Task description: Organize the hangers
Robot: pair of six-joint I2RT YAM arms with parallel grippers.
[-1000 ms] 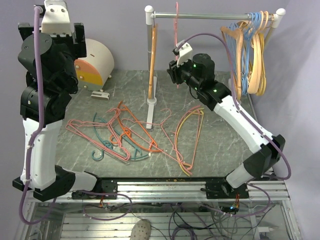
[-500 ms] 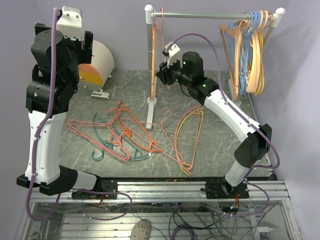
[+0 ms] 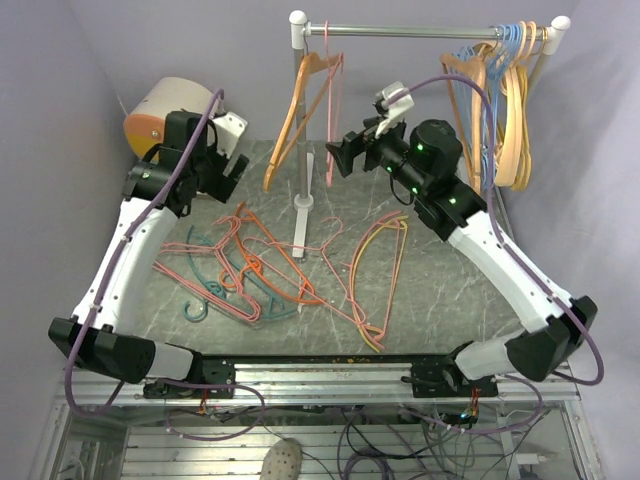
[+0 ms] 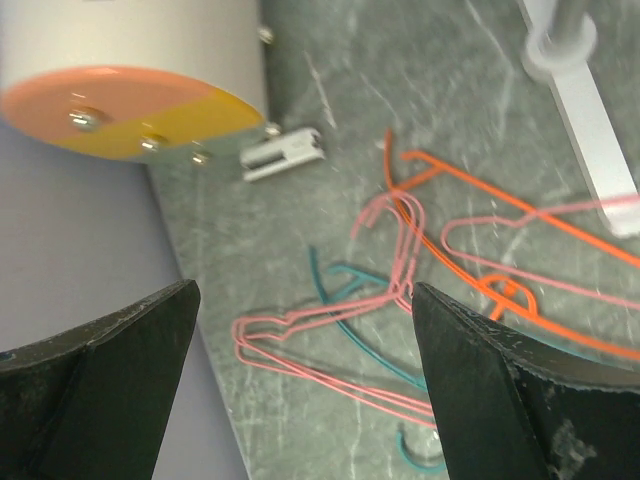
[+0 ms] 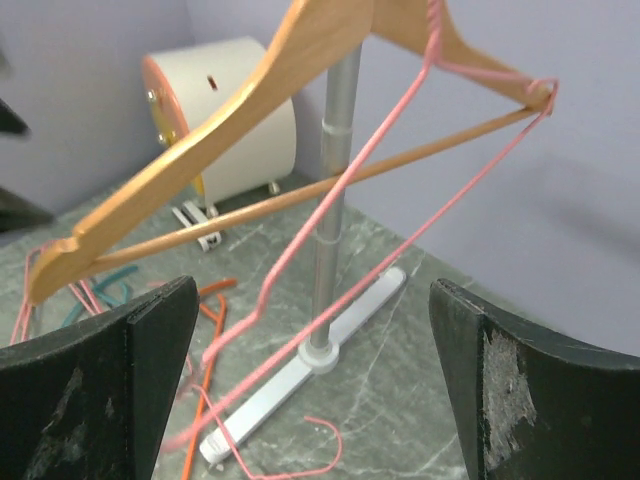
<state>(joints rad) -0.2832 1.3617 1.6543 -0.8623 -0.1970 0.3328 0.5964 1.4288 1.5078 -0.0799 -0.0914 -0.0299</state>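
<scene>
A tan wooden hanger (image 3: 300,105) and a pink hanger (image 3: 331,110) hang side by side at the left end of the rail (image 3: 420,31). My right gripper (image 3: 347,155) stands open just right of them, holding nothing. In the right wrist view the wooden hanger (image 5: 220,150) and the pink hanger (image 5: 299,240) hang free ahead of the open right gripper (image 5: 312,290). Pink (image 3: 190,262), teal (image 3: 205,290), orange (image 3: 268,262) and yellow (image 3: 385,265) hangers lie tangled on the table. My left gripper (image 3: 232,165) is open above the pile's left end, over pink hangers (image 4: 300,370).
A bunch of light-blue and pale tan hangers (image 3: 500,100) fills the rail's right end. The rack's pole (image 3: 302,150) and base (image 3: 303,225) stand mid-table. A cream drum (image 3: 160,110) with an orange and yellow face and a small white clip (image 4: 282,155) sit at the back left.
My right gripper slid the pink hanger left along the rail, opened and let it go, then drew back right. The left arm swung down from its raised pose to the pile.
</scene>
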